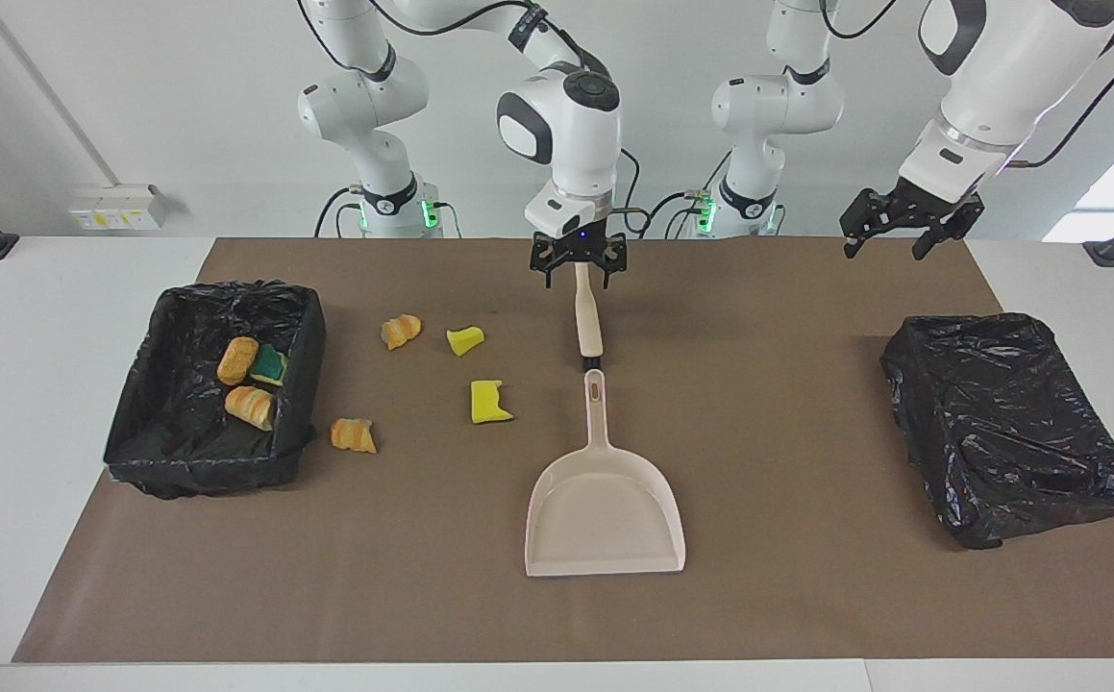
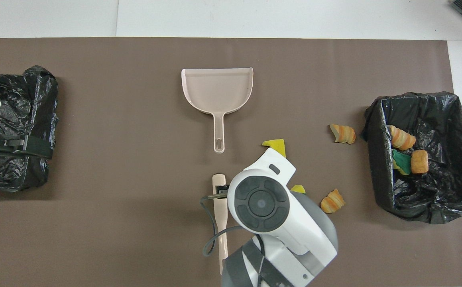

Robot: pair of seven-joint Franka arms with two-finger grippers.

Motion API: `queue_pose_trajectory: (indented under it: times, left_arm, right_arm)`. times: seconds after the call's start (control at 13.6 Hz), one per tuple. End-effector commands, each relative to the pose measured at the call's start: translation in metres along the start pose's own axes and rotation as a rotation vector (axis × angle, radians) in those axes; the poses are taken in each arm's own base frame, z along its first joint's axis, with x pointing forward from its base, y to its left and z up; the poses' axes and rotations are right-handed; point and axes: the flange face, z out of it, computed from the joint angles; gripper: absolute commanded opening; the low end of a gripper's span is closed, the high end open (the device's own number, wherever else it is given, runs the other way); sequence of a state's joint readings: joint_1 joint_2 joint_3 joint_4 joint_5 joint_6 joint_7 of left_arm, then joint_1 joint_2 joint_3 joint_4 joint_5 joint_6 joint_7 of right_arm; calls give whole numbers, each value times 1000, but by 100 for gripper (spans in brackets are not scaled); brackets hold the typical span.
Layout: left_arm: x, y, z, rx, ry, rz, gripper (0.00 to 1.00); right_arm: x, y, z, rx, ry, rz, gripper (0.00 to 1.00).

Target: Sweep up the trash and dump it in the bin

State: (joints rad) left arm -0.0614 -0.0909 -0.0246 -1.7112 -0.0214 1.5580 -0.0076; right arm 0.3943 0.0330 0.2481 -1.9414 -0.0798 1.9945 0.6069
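Observation:
Four trash pieces lie on the brown mat: a croissant chunk (image 1: 401, 331), a yellow sponge (image 1: 465, 339), a second yellow sponge (image 1: 489, 402) and a croissant chunk (image 1: 353, 434) beside the bin. Three more pieces (image 1: 249, 383) lie in the black-lined bin (image 1: 305, 384) at the right arm's end. The pink dustpan (image 1: 605, 500) lies flat mid-table, handle toward the robots. A long wooden handle (image 1: 587, 322) lies on the mat nearer the robots (image 2: 219, 207). My right gripper (image 1: 578, 274) is open over that handle. My left gripper (image 1: 888, 245) is open and empty, raised over the left arm's end.
A crumpled black bag (image 1: 1008, 428) sits at the left arm's end of the mat (image 2: 15, 115). In the overhead view my right arm's wrist (image 2: 260, 203) covers part of two sponge pieces. White table borders the mat.

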Motion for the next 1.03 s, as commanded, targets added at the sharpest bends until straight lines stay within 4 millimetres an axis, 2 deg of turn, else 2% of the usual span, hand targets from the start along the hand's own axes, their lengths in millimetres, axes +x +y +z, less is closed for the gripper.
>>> queue_pose_trajectory:
  times: [0.0, 0.15, 0.44, 0.51, 0.66, 0.74, 0.81, 0.96]
  left_arm:
    - [-1, 0, 6, 13, 12, -13, 100]
    - [-1, 0, 6, 13, 12, -13, 100]
    - [2, 6, 10, 12, 18, -1, 100]
    - [3, 21, 13, 14, 19, 28, 100]
    - [6, 24, 16, 11, 22, 33, 100]
    - [15, 31, 20, 8, 51, 27, 100]
    - [27, 55, 33, 7, 64, 34, 100]
    - [45, 68, 37, -6, 107, 16, 100]
  right_arm:
    - [23, 36, -27, 14, -24, -74, 100]
    - [39, 62, -40, 35, -35, -103, 100]
    - [36, 64, -35, 81, -65, -76, 100]
    - [30, 60, -32, 78, -68, -71, 100]
    - [20, 58, -22, 72, -68, -69, 100]
    - [19, 59, -23, 71, -67, -69, 100]
    - [19, 59, -23, 71, -67, -69, 100]
    - [19, 59, -24, 72, -65, -72, 100]
